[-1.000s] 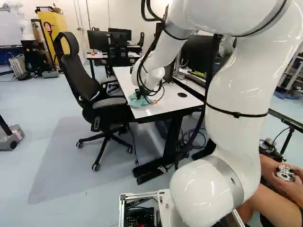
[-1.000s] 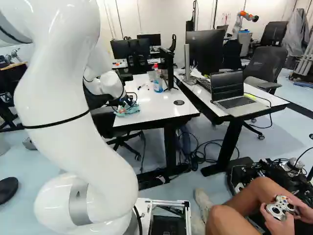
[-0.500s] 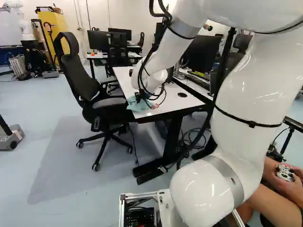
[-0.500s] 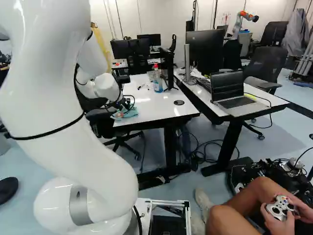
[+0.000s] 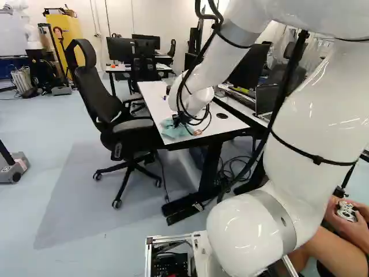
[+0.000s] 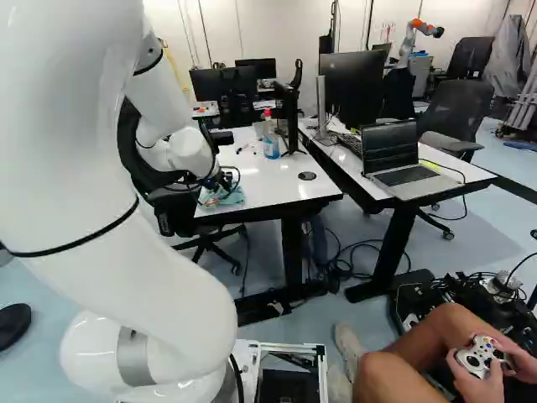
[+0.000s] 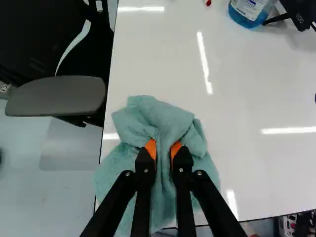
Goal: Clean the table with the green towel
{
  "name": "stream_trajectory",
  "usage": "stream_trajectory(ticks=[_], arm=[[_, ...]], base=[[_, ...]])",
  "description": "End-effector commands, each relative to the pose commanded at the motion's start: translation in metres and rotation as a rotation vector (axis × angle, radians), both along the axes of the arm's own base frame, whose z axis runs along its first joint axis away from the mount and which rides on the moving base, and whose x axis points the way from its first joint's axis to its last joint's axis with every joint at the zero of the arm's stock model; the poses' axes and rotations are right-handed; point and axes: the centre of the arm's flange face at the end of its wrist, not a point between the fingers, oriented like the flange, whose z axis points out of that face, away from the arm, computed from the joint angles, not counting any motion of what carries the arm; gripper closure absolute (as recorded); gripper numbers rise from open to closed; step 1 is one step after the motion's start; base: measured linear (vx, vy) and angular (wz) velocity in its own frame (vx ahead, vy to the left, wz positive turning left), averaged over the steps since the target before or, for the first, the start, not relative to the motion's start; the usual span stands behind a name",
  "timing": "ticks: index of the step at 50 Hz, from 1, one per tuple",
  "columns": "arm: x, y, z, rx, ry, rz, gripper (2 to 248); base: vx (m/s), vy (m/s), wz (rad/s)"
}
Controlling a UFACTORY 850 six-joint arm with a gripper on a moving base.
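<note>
My gripper (image 5: 180, 119) is low over the near left corner of the white table (image 6: 273, 186) in the base views. In the wrist view the gripper (image 7: 163, 150) is shut on a bunched fold of the green towel (image 7: 165, 118), an orange pad on each side of it. The rest of the towel spreads rumpled on the tabletop around and under the fingers, close to the table's edge. In the right base view the towel (image 6: 222, 196) shows partly behind the wrist.
A black office chair (image 5: 124, 124) stands against the table's left side. A blue spray bottle (image 6: 270, 138) and a monitor stand are farther back on the table. A second table with a laptop (image 6: 401, 159) adjoins on the right. Another robot (image 6: 417, 35) stands far back.
The upper arm has swung and the wrist has shifted slightly, toward the right and nearer in the left base view. The towel has slid along the table with the gripper. The base has not moved.
</note>
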Motion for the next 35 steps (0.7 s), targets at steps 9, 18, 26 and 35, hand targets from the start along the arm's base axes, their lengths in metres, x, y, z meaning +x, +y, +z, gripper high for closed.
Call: stream_trajectory(ticks=[9,18,26,35], arm=[[-0.001,-0.015,0.0,0.0,0.0,-0.033,199],[-0.001,-0.029,0.0,0.0,0.001,-0.066,199],[-0.001,-0.042,0.0,0.0,0.001,-0.095,199],[0.007,-0.055,0.0,0.0,0.0,-0.126,199]], base=[[0.0,0.0,0.0],[0.0,0.0,0.0],[0.0,0.0,0.0],[0.0,0.0,0.0]])
